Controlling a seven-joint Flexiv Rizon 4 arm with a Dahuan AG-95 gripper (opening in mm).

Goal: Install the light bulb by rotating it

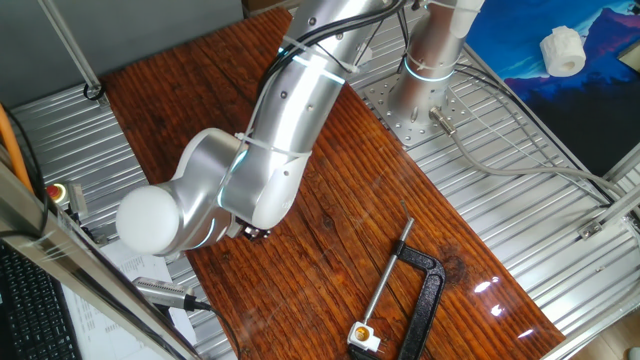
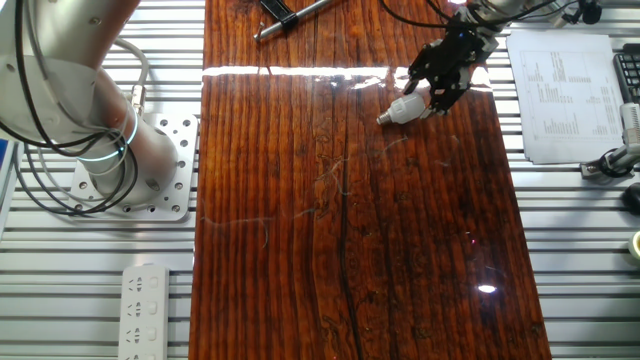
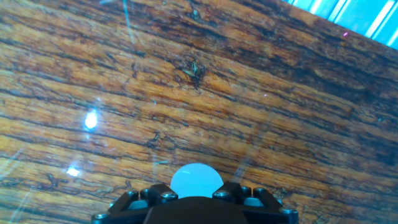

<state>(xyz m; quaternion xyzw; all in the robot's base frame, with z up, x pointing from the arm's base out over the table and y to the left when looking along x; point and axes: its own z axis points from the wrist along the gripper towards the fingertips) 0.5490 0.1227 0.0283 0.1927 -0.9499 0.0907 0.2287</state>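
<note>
The light bulb is small and white, and its greyish screw base points left over the wooden board. My gripper is shut on its dome end near the board's far right edge in the other fixed view. The hand view shows the bulb's pale round dome at the bottom edge, between my black fingers. In one fixed view the silver arm hides the bulb, and only a bit of the black gripper peeks out below the arm.
A black clamp lies on the wooden board, with a small white and yellow block at its screw end. A white lumpy piece sits on the blue mat. Papers lie right of the board and a power strip lies left of it.
</note>
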